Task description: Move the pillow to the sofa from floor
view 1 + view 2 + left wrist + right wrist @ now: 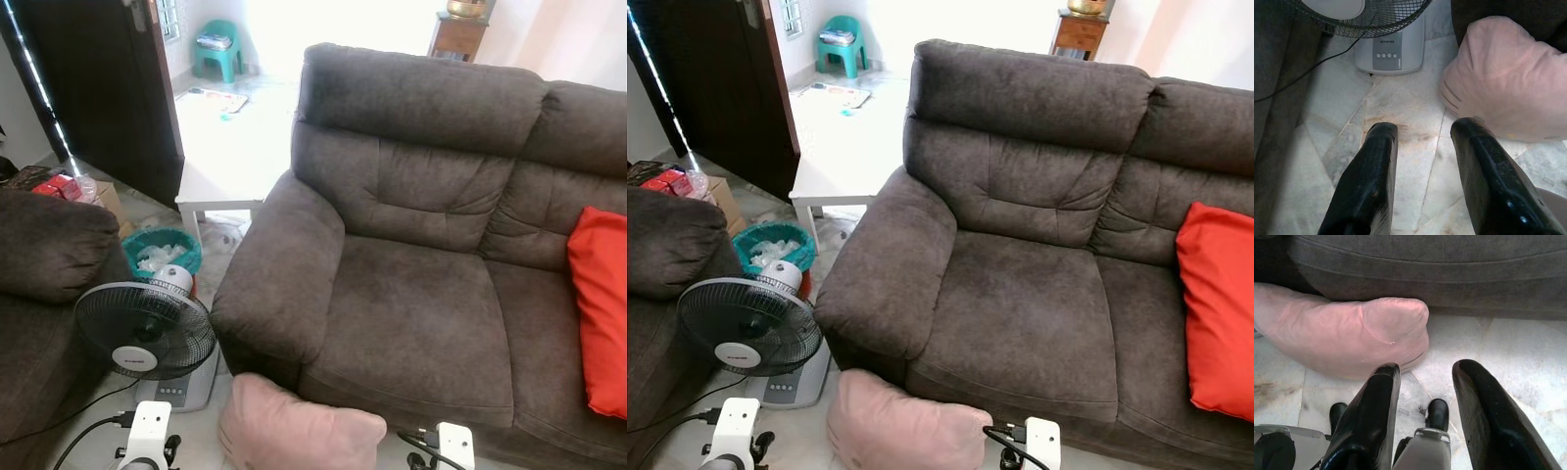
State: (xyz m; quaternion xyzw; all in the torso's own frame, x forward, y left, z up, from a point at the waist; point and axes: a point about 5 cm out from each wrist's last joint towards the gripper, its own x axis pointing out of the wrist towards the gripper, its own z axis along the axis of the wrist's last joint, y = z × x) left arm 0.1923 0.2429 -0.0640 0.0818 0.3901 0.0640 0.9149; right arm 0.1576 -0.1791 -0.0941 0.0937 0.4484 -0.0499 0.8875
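Note:
A pale pink pillow [294, 431] lies on the tiled floor against the front of the dark brown sofa [411, 304]. My left gripper [1422, 132] hangs open well above the floor, beside the pillow's [1503, 83] left end, with nothing between its fingers [1376, 161]. On the pillow's [1347, 333] other side my right gripper [1422, 369] is open too, one finger [1376, 401] close to the pillow's corner and not touching it. The sofa front [1425, 264] runs just behind the pillow.
A standing fan [147, 333] with a grey base and a cable stands left of the pillow. A second dark sofa [44, 264] is at far left. A teal basket [162, 250] and white table [230, 157] lie behind. A red cushion [600, 313] rests on the sofa's right seat.

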